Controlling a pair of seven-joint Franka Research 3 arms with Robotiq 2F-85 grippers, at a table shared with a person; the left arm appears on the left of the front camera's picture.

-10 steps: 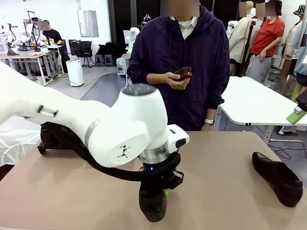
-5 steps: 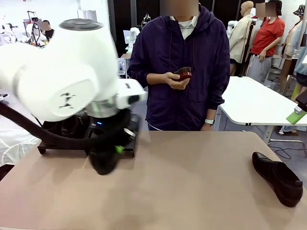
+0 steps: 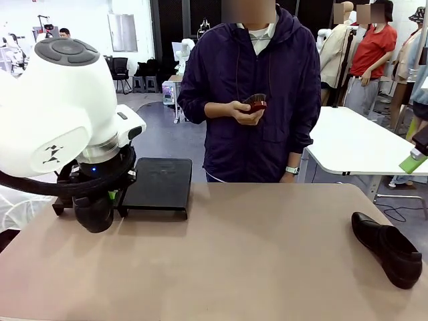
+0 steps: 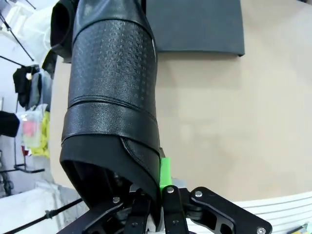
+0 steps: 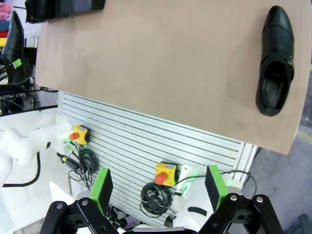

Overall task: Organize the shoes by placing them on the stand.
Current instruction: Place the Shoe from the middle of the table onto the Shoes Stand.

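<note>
Left wrist view: my left gripper [image 4: 157, 187] pinches a shoe [image 4: 113, 87] by its collar, toe aimed at the stand [image 4: 195, 27]; right gripper [image 5: 158, 187] hangs spread.

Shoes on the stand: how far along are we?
Done: unclear; the stand shows one bare section, the left arm hides the other. In hand: left gripper shut on a shoe beside the stand. To do: loose shoe lies on the table; right gripper open.
</note>
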